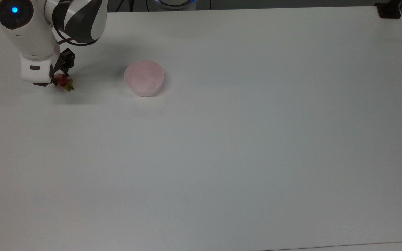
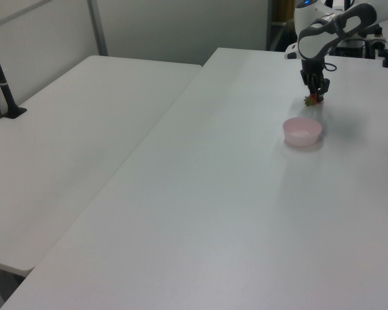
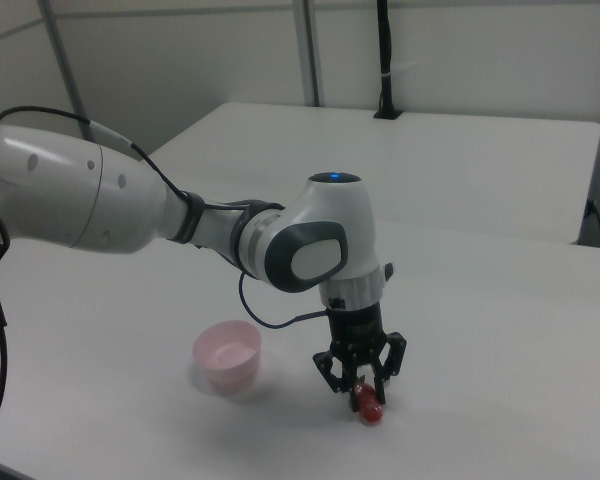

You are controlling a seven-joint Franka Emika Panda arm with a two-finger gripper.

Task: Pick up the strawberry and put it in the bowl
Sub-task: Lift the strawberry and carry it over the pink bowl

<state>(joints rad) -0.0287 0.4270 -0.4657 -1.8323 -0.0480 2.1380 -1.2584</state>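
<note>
Strawberry [image 1: 61, 81] first: in the top view it sits between the fingers of the gripper [image 1: 58, 79], near the worktop's [image 1: 243, 139] far edge toward the top view's left corner, its green leaves pointing to the top view's right. The fingers are closed in on it from both sides, open no wider than the fruit. The bowl [image 1: 144, 77] stands apart from it, further along the same far edge to the top view's right, upright, with nothing in it that I can see. The arm [image 1: 47, 24] reaches in over the far left corner, a blue light glowing on one joint.

From the left view, the strawberry [image 2: 312, 99] shows as a small red and green speck under the gripper [image 2: 314, 95], close to the worktop's [image 2: 233, 194] far end. I cannot tell whether it touches the surface or hangs just above. The bowl [image 2: 302, 131] lies nearer the camera than the fruit, clear of it.

In the right view the gripper [image 3: 364, 388] points straight down, dark fingers pinching the top of the strawberry [image 3: 368, 405], whose red tip pokes out below them, at or just over the worktop [image 3: 500, 330]. The bowl [image 3: 227, 355] is to the right view's left, near but not touching.
</note>
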